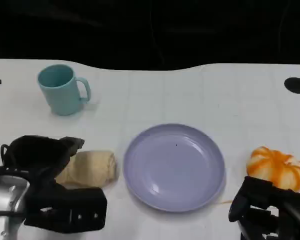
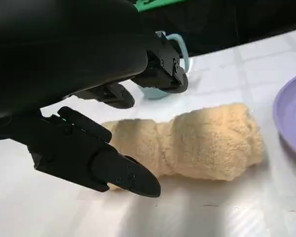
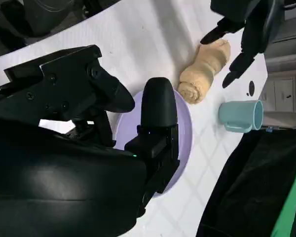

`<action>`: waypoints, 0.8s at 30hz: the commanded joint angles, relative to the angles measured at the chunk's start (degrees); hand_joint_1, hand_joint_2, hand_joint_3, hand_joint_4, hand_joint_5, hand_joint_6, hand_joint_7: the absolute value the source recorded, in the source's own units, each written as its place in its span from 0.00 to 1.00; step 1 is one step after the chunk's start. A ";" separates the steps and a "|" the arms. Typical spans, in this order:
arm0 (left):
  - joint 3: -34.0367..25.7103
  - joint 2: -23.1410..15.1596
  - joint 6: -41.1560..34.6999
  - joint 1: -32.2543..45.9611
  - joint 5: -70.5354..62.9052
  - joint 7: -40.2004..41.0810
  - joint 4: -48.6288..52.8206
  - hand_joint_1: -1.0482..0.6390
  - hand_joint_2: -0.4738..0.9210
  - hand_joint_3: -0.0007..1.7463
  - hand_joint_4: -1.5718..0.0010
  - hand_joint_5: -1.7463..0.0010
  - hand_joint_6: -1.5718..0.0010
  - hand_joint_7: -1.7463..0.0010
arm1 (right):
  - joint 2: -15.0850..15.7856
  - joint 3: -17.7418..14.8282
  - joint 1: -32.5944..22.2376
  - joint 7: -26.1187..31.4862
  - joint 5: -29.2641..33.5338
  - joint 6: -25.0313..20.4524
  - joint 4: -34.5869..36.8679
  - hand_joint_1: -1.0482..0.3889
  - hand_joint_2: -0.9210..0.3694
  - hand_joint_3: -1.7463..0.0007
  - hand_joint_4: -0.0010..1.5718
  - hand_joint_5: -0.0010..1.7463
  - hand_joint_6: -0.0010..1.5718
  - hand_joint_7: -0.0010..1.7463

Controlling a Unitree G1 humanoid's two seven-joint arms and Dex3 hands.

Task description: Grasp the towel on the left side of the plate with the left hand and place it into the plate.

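Towel (image 1: 90, 169), rolled, beige terry, lies on the white table (image 1: 200, 95) just left of the plate (image 1: 174, 167), near its rim but not on it. Wrist views show the roll (image 2: 197, 143) lying flat, one end toward the plate (image 2: 291, 118), spiral end visible in the right wrist view (image 3: 204, 71).

Left hand (image 1: 40, 155) sits over the towel's left end, fingers spread on both sides of the roll. Left wrist view: one finger (image 2: 113, 170) low in front of the towel, the others (image 2: 160, 69) above and behind it, gap visible between them and the cloth, so the hand is open and not gripping. Right wrist view shows the same hand (image 3: 246, 34) hovering over the far end of the towel, fingers apart.

Plate is lavender, nothing in it (image 3: 185, 123).

Right hand (image 1: 262, 207) at lower right of the head view, near the plate's right edge, holding nothing; fingers (image 3: 158, 106) apart over the plate in its own wrist view.

Orange-and-white pumpkin (image 1: 276, 167) right of the plate, just behind the right hand. Teal mug (image 1: 62, 89) stands upright far left, well behind the towel, handle pointing right; also seen at (image 2: 180, 49) and (image 3: 239, 116).
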State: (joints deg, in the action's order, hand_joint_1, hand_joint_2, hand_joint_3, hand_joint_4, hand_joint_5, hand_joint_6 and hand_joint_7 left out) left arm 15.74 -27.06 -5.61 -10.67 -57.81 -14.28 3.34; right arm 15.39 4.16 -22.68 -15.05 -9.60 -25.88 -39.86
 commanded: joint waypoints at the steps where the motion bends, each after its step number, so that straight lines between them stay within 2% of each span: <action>1: 3.03 0.86 -0.62 -4.81 -0.33 2.63 9.30 0.33 0.95 0.00 0.69 0.96 0.74 1.00 | 0.38 -0.46 -0.47 0.27 -0.02 -0.66 -0.72 0.67 0.17 0.44 0.42 1.00 0.36 0.89; 7: 6.74 2.84 1.46 -10.68 1.48 7.91 22.65 0.37 0.96 0.00 0.65 0.96 0.74 1.00 | 0.53 -0.51 -1.01 0.16 0.05 -0.29 -1.14 0.67 0.17 0.44 0.42 1.00 0.36 0.89; 13: 8.73 4.45 4.84 -14.67 4.97 13.42 34.12 0.43 1.00 0.02 0.53 0.93 0.70 0.99 | 0.42 -0.32 -1.32 0.53 0.18 -0.87 -2.03 0.68 0.16 0.44 0.43 1.00 0.37 0.89; 15: 9.29 4.65 6.46 -15.46 5.90 16.38 37.07 0.46 1.00 0.09 0.47 0.77 0.56 0.97 | 0.45 -0.22 -1.22 0.62 0.30 -1.05 -2.12 0.68 0.16 0.44 0.43 1.00 0.37 0.89; 16: 9.53 4.77 7.81 -15.73 6.23 19.25 38.99 0.46 1.00 0.11 0.47 0.74 0.53 0.97 | 0.40 -0.19 -1.19 0.63 0.24 -1.06 -2.06 0.68 0.16 0.44 0.43 1.00 0.37 0.89; 17: 9.78 4.77 9.05 -15.88 6.47 21.89 40.50 0.46 1.00 0.12 0.42 0.62 0.41 0.93 | 0.37 -0.14 -1.15 0.66 0.24 -1.07 -2.02 0.67 0.16 0.44 0.43 1.00 0.37 0.89; 19: 10.41 4.72 10.71 -16.21 6.75 26.04 42.83 0.46 1.00 0.07 0.47 0.24 0.28 0.94 | 0.36 -0.03 -1.06 0.76 0.32 -1.05 -2.00 0.67 0.16 0.44 0.44 1.00 0.37 0.89; 20: 10.62 4.57 11.51 -16.00 6.85 28.57 43.44 0.46 1.00 0.06 0.48 0.17 0.25 0.94 | 0.43 0.01 -0.97 0.82 0.42 -1.07 -2.00 0.67 0.17 0.44 0.44 1.00 0.37 0.89; 21: 10.92 4.27 12.25 -15.73 6.74 31.03 43.70 0.46 1.00 0.06 0.49 0.09 0.26 0.81 | 0.46 -0.01 -0.90 0.82 0.36 -1.15 -2.02 0.67 0.17 0.44 0.44 1.00 0.37 0.89; 22: 11.32 3.90 12.89 -15.48 6.49 33.20 43.72 0.47 1.00 0.06 0.49 0.04 0.38 0.58 | 0.44 -0.07 -0.84 0.75 0.18 -1.19 -1.99 0.67 0.17 0.44 0.44 1.00 0.37 0.89; 23: 11.40 3.38 14.03 -14.97 6.47 35.95 43.21 0.47 1.00 0.06 0.49 0.02 0.43 0.48 | 0.35 -0.15 -0.78 0.68 -0.07 -1.21 -1.89 0.67 0.17 0.43 0.44 1.00 0.37 0.89; 24: 11.37 2.95 14.83 -14.54 6.62 37.89 42.55 0.49 1.00 0.09 0.47 0.01 0.50 0.28 | 0.32 -0.18 -0.71 0.65 -0.18 -1.25 -1.80 0.68 0.17 0.43 0.44 1.00 0.37 0.89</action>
State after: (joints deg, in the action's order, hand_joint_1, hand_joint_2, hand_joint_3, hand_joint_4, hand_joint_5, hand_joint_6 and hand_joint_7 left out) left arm 26.52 -22.65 7.30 -27.65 -51.05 19.07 46.02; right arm 15.43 4.28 -23.50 -14.41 -9.66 -26.74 -41.34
